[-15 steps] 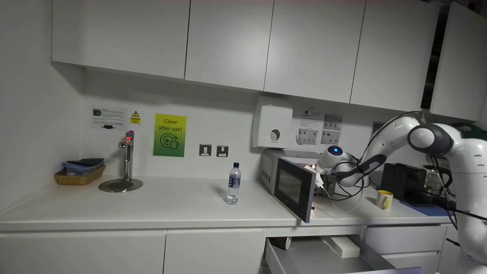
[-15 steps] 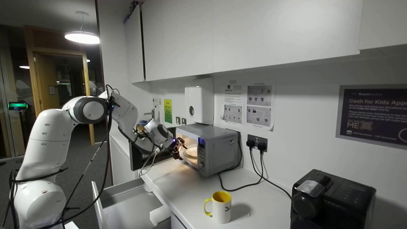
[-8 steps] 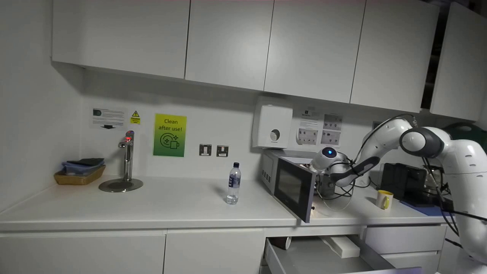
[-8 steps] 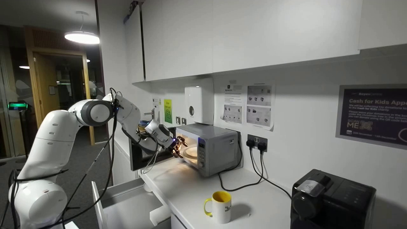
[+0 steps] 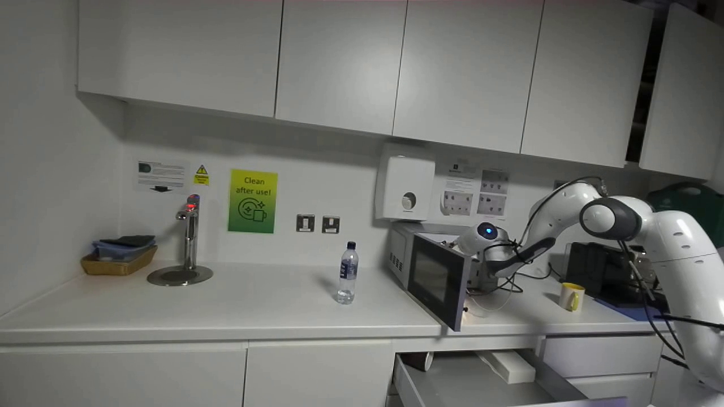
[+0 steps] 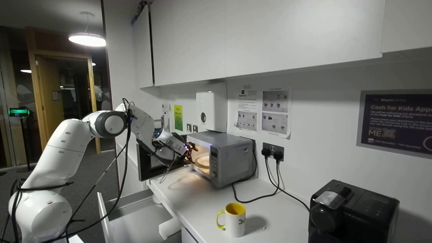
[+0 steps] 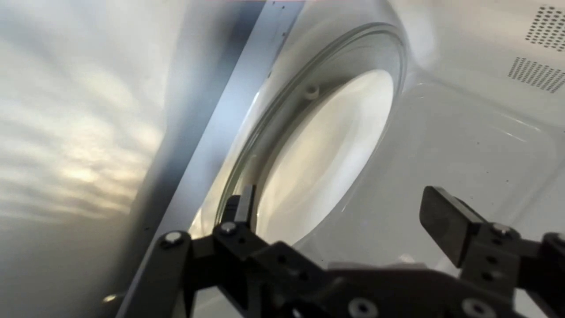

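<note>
My gripper is open and holds nothing. It is at the mouth of the open microwave, where the gripper also shows in an exterior view. Inside, a white plate or shallow bowl lies on the round glass turntable; the plate also shows in an exterior view. In the wrist view one finger overlaps the plate's near rim and the turntable edge; I cannot tell whether it touches. The opposite finger is over the pale cavity wall. The microwave door stands open and hides the gripper in that exterior view.
A white mug with a yellow inside stands on the counter near a black coffee machine. A water bottle stands beyond the door. An open drawer juts out below the counter. Cables hang from the arm.
The arm has leaned forward and down, and its elbow and wrist have moved toward the microwave. The gripper has shifted at the opening. Door, plate, mug and bottle look unmoved.
</note>
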Tool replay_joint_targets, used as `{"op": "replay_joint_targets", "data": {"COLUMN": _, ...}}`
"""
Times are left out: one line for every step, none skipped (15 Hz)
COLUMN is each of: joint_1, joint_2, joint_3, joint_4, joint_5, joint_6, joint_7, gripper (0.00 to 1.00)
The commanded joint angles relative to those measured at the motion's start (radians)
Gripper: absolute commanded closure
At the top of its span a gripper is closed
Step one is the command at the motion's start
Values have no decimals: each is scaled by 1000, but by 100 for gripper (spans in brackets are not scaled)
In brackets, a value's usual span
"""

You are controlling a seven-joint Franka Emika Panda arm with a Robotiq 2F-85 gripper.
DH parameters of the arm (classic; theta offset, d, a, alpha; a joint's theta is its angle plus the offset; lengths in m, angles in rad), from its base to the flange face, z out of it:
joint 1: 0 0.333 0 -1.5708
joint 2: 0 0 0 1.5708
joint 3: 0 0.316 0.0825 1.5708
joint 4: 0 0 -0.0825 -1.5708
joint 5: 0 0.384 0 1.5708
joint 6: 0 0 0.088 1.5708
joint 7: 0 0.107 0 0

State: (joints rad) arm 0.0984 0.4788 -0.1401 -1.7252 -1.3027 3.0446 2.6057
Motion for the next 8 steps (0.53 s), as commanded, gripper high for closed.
{"op": "replay_joint_targets", "data": {"joint_1": 20, "joint_2": 56, "joint_3": -40, "joint_4": 98, "joint_5": 18, "joint_6": 71, "joint_7": 0, "gripper": 0}}
{"op": "replay_joint_targets", "data": {"joint_1": 22, "joint_2": 64, "joint_3": -45, "joint_4": 104, "joint_5": 22, "joint_6": 78, "joint_7": 0, "gripper": 0}}
{"op": "replay_joint_targets", "data": {"joint_1": 27, "joint_2": 72, "joint_3": -52, "joint_4": 112, "joint_5": 30, "joint_6": 84, "joint_7": 0, "gripper": 0}}
{"op": "replay_joint_targets", "data": {"joint_1": 30, "joint_2": 77, "joint_3": -55, "joint_4": 114, "joint_5": 40, "joint_6": 88, "joint_7": 0, "gripper": 0}}
{"op": "replay_joint_targets", "data": {"joint_1": 32, "joint_2": 83, "joint_3": -59, "joint_4": 119, "joint_5": 50, "joint_6": 93, "joint_7": 0, "gripper": 0}}
{"op": "replay_joint_targets", "data": {"joint_1": 37, "joint_2": 89, "joint_3": -63, "joint_4": 123, "joint_5": 59, "joint_6": 96, "joint_7": 0, "gripper": 0}}
{"op": "replay_joint_targets", "data": {"joint_1": 41, "joint_2": 93, "joint_3": -68, "joint_4": 124, "joint_5": 70, "joint_6": 101, "joint_7": 0, "gripper": 0}}
{"op": "replay_joint_targets", "data": {"joint_1": 47, "joint_2": 95, "joint_3": -74, "joint_4": 124, "joint_5": 79, "joint_6": 103, "joint_7": 0, "gripper": 0}}
